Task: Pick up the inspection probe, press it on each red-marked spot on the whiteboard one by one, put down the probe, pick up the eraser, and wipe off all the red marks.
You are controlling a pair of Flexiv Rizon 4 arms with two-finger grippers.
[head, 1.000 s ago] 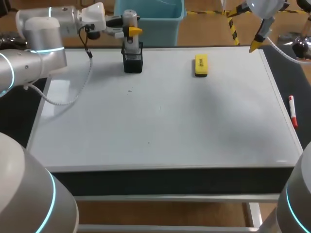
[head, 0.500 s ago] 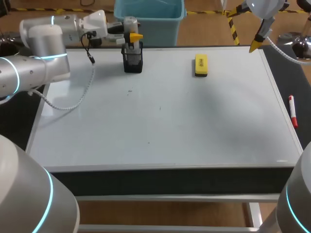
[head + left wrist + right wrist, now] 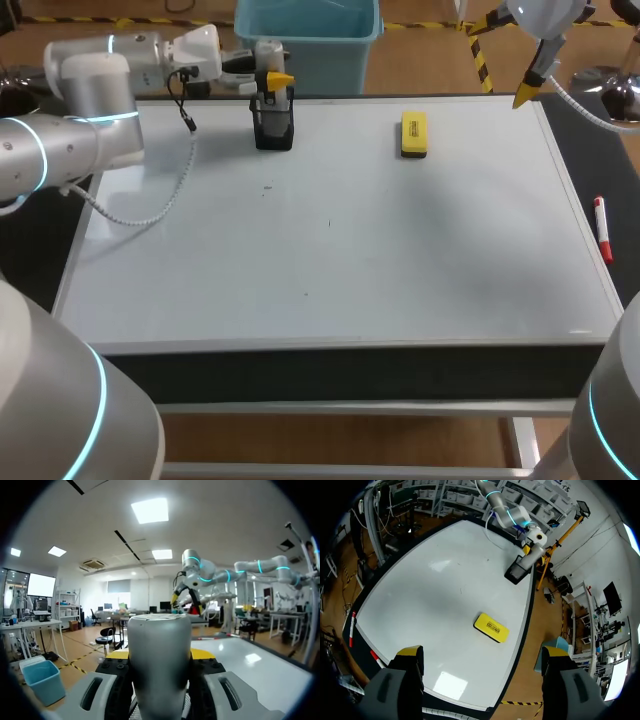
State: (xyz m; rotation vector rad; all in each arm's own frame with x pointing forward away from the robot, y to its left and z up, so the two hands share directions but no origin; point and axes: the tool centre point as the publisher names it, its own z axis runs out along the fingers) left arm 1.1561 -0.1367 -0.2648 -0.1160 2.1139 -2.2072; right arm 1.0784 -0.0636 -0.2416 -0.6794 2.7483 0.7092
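Note:
The grey inspection probe (image 3: 268, 50) stands upright over the black holder (image 3: 273, 128) at the whiteboard's (image 3: 400, 250) far left. My left gripper (image 3: 262, 68) is shut on it from the side. In the left wrist view the probe (image 3: 160, 650) fills the gap between the yellow fingertips (image 3: 202, 653). The yellow eraser (image 3: 414, 133) lies at the far middle of the board, also seen as the eraser (image 3: 491, 628) ahead of my right gripper (image 3: 483, 652). That gripper (image 3: 528, 92) hangs open and empty above the far right corner. Only a few tiny faint marks (image 3: 267, 187) show on the board.
A red marker (image 3: 602, 228) lies on the dark strip just off the board's right edge. A blue bin (image 3: 310, 40) stands behind the table's far edge, close to the holder.
My left gripper has sunk a little with the probe toward the holder. The right arm has not moved.

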